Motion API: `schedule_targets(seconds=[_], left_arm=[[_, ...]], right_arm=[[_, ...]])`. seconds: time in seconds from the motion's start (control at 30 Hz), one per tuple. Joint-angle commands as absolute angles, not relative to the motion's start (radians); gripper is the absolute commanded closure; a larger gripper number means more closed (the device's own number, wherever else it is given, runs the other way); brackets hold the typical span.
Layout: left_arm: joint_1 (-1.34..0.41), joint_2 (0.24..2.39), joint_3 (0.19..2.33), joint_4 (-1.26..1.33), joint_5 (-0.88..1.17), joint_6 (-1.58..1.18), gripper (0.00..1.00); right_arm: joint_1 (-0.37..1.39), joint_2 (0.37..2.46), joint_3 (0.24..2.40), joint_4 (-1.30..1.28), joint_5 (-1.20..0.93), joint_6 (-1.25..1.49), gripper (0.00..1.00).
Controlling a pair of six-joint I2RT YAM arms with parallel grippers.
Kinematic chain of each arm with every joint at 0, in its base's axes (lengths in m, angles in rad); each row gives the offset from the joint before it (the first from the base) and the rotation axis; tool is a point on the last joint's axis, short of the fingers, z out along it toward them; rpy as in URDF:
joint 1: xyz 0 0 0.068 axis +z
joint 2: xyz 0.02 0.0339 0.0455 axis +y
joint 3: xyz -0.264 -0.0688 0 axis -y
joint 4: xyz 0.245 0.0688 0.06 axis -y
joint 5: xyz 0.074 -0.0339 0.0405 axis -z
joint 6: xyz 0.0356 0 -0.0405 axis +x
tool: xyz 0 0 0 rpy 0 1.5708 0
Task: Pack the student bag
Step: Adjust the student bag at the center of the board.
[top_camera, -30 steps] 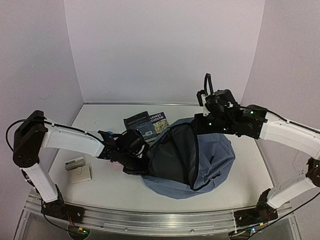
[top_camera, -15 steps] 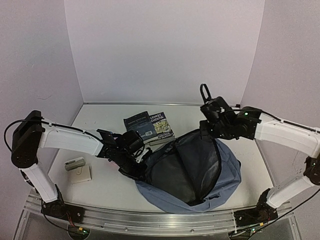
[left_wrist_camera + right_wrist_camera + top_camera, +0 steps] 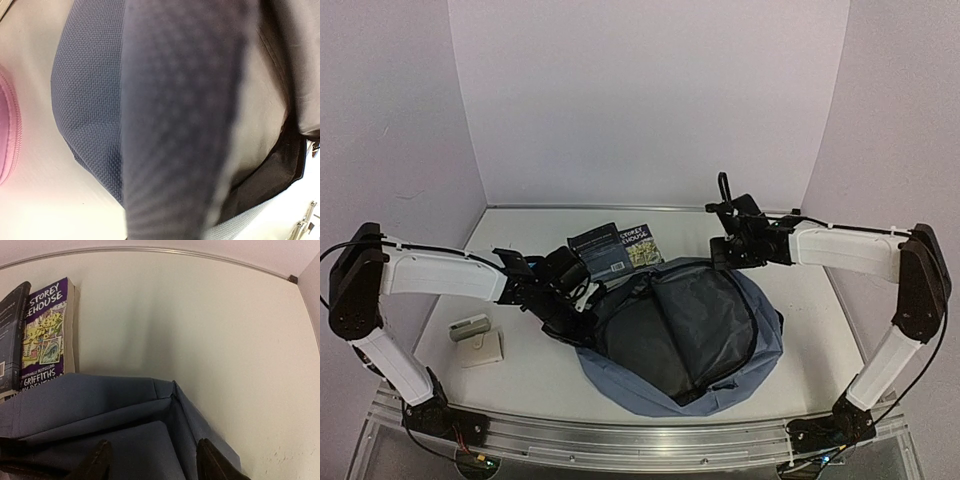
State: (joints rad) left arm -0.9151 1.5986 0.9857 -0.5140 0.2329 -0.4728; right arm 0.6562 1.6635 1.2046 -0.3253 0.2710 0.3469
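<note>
Lying flat at the middle of the worktop (image 3: 520, 385), the bag (image 3: 680, 345) has its main compartment gaping, dark lining uppermost; no contents can be made out inside it from above. Left tool (image 3: 572, 300): pressed together at the bag's left rim, though blue fabric crowds its own camera and hides the fingers, so whether cloth is actually nipped cannot be confirmed. Right tool (image 3: 153, 447): fingers spread, nothing between them, poised just over the bag's far edge. Outside the bag are a dark book (image 3: 595, 250) and a purple book (image 3: 640, 245), side by side just beyond its far-left rim, a pink pencil case (image 3: 6, 135) beside its left flank, and a small grey item (image 3: 470, 327) with a beige block (image 3: 482, 350) well apart to the left. Assessment: bag opened, packing itself not begun; every loose article remains to go in, then closure.
</note>
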Motion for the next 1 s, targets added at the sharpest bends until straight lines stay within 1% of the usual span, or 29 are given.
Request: schedule_targets(seconds=[0.0, 0.07, 0.17, 0.23, 0.37, 0.43, 0.53, 0.6, 0.7, 0.8, 0.9, 0.97], left_arm=[[-0.880, 1.588, 0.983, -0.416, 0.221, -0.498, 1.00], [-0.870, 1.596, 0.981, -0.387, 0.232, -0.502, 1.00], [-0.856, 1.615, 1.002, -0.386, 0.239, -0.494, 1.00], [-0.851, 1.625, 1.014, -0.391, 0.243, -0.486, 1.00], [-0.846, 1.643, 1.026, -0.390, 0.250, -0.482, 1.00], [-0.845, 1.653, 1.026, -0.373, 0.256, -0.485, 1.00], [-0.844, 1.671, 1.029, -0.351, 0.275, -0.497, 1.00], [-0.844, 1.683, 1.036, -0.344, 0.283, -0.503, 1.00], [-0.843, 1.689, 1.041, -0.340, 0.290, -0.508, 1.00], [-0.844, 1.685, 1.041, -0.338, 0.289, -0.510, 1.00], [-0.844, 1.677, 1.035, -0.334, 0.289, -0.514, 1.00], [-0.844, 1.671, 1.033, -0.333, 0.288, -0.515, 1.00]], right_arm=[[0.663, 1.531, 1.158, -0.264, 0.128, 0.376, 0.16], [0.663, 1.469, 1.108, -0.284, 0.121, 0.404, 0.09], [0.663, 1.375, 1.024, -0.297, 0.073, 0.475, 0.05], [0.661, 1.293, 0.953, -0.296, 0.002, 0.530, 0.02], [0.666, 1.164, 0.858, -0.220, -0.215, 0.620, 0.02], [0.688, 1.121, 0.814, -0.172, -0.267, 0.654, 0.02], [0.804, 1.098, 0.804, -0.159, -0.189, 0.688, 0.02], [0.886, 1.124, 0.824, -0.166, -0.123, 0.714, 0.05], [1.019, 1.205, 0.879, -0.170, -0.029, 0.768, 0.07], [1.155, 1.294, 0.940, -0.175, 0.131, 0.811, 0.05], [1.245, 1.396, 1.000, -0.194, 0.251, 0.833, 0.05], [1.279, 1.468, 1.035, -0.209, 0.290, 0.842, 0.05]])
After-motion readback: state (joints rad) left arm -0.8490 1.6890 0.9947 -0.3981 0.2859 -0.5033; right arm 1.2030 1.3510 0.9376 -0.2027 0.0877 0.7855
